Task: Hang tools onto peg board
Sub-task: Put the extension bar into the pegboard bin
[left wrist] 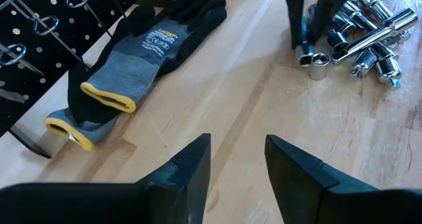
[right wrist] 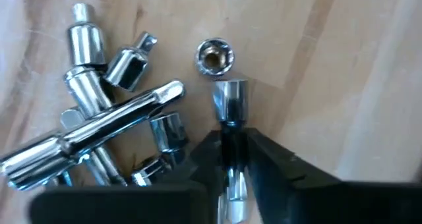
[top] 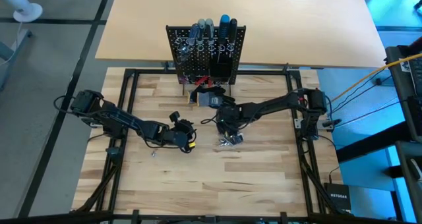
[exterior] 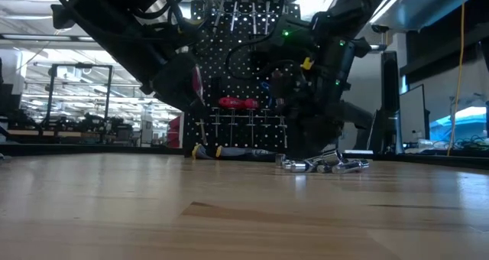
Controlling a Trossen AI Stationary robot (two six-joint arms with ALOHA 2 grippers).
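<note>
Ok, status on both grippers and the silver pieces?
Right gripper shut on a silver piece beside the pile. Left gripper open, empty, facing the gloves. Peg board unobstructed.

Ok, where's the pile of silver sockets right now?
High view: the silver sockets lie on the table right of centre, under the right pincer, in front of the peg board.
</note>
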